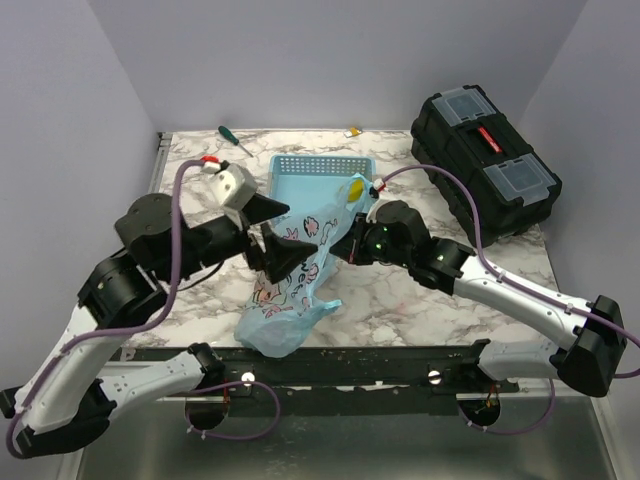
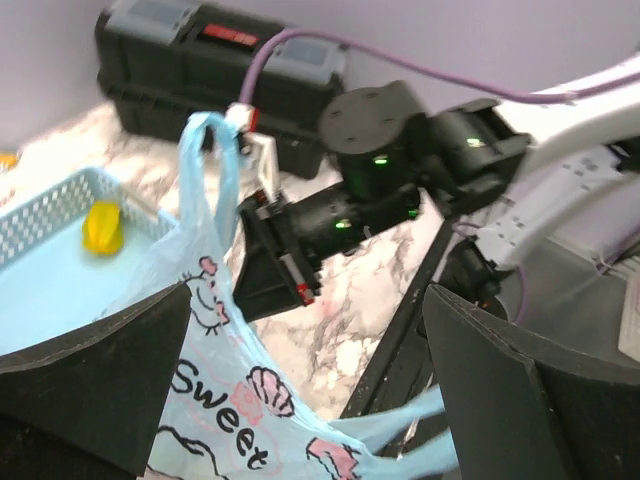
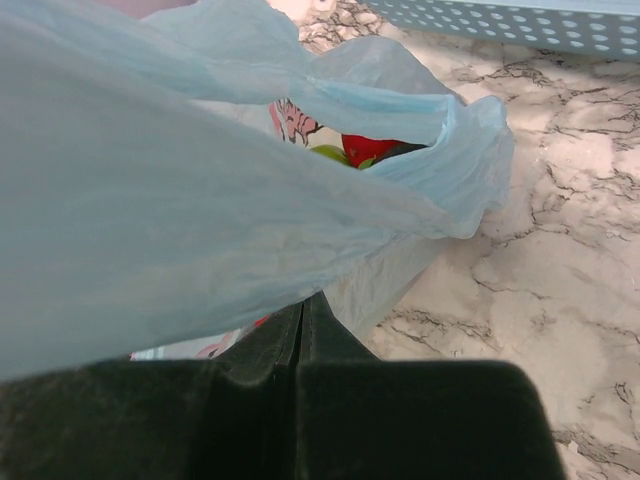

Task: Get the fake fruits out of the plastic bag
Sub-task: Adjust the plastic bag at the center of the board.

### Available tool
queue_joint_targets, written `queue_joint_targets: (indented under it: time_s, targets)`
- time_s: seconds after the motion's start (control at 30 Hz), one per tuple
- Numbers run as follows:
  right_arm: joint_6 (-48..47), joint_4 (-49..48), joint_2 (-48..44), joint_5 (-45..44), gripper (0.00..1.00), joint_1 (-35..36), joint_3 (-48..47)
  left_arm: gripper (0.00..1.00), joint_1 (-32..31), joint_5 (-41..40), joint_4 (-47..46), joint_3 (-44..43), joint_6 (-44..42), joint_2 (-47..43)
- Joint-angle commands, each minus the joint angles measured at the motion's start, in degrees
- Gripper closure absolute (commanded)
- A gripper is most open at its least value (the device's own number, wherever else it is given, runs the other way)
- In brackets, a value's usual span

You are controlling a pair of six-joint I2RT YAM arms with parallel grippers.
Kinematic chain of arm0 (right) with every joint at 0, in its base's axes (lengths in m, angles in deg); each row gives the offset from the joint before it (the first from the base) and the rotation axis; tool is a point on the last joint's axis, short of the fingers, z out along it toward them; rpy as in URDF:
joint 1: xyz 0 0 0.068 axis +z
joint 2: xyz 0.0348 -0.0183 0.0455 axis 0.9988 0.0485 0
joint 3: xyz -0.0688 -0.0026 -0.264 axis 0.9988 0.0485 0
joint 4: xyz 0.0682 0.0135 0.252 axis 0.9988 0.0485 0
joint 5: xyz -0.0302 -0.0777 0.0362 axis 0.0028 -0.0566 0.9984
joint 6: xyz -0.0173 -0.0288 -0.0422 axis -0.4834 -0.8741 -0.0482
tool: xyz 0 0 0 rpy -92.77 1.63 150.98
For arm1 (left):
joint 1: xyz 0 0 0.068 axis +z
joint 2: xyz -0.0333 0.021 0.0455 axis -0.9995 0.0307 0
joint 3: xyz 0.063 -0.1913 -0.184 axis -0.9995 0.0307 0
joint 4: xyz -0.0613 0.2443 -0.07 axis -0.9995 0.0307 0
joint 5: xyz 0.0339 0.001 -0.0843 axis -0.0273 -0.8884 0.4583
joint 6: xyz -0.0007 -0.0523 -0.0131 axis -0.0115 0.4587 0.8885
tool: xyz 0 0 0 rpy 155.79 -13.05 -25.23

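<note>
The light-blue plastic bag with a pink-and-white print hangs stretched at the table's middle. Its top edge is lifted and its bottom rests on the marble. My right gripper is shut on the bag's upper film, and its closed fingertips pinch it. Through the bag's mouth I see a red fruit and a green one inside. My left gripper is wide open beside the bag's upper part. The printed film lies beyond and below its fingers. A yellow fruit lies in the basket.
A rigid light-blue mesh basket stands behind the bag. A black toolbox sits at the back right. A green-handled screwdriver and a small yellow item lie near the back wall.
</note>
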Motion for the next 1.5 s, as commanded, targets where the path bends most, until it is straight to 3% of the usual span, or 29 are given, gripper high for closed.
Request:
queue_joint_targets:
  time_s: [0.0,0.13,0.37,0.43,0.73,0.97,1.2,1.47]
  targets:
    - [-1.4,0.9,-0.6,-0.4,0.99,0.0,-1.6,0.01,0.2,-11.5,6.9,0.7,6.7,9.9]
    - [-1.4,0.7,-1.4,-1.3,0.99,0.0,-1.2,0.05,0.2,-12.9,5.7,5.4,10.7,15.6]
    - [-1.3,0.7,-1.5,-1.3,0.99,0.0,-1.2,0.26,0.2,-15.4,-0.4,13.2,11.7,19.8]
    - [-1.1,0.5,-1.7,-1.1,0.99,0.0,-1.0,0.35,0.2,-20.6,0.0,13.8,11.3,20.3]
    - [-0.9,-0.4,-1.0,-0.9,0.99,0.1,0.4,0.80,0.4,-30.3,-4.0,20.1,7.1,12.6]
    - [-3.1,0.5,2.4,-2.6,0.99,0.0,-2.8,0.99,1.6,-39.6,-3.1,21.1,3.7,6.6]
    - [-8.7,3.6,7.9,-6.0,0.99,0.1,-11.2,1.00,5.3,-50.6,-2.1,22.2,1.8,0.6]
    - [-13.7,9.6,12.6,-14.2,0.99,-1.8,-18.4,1.00,12.5,-51.1,-1.9,25.9,2.1,-4.8]
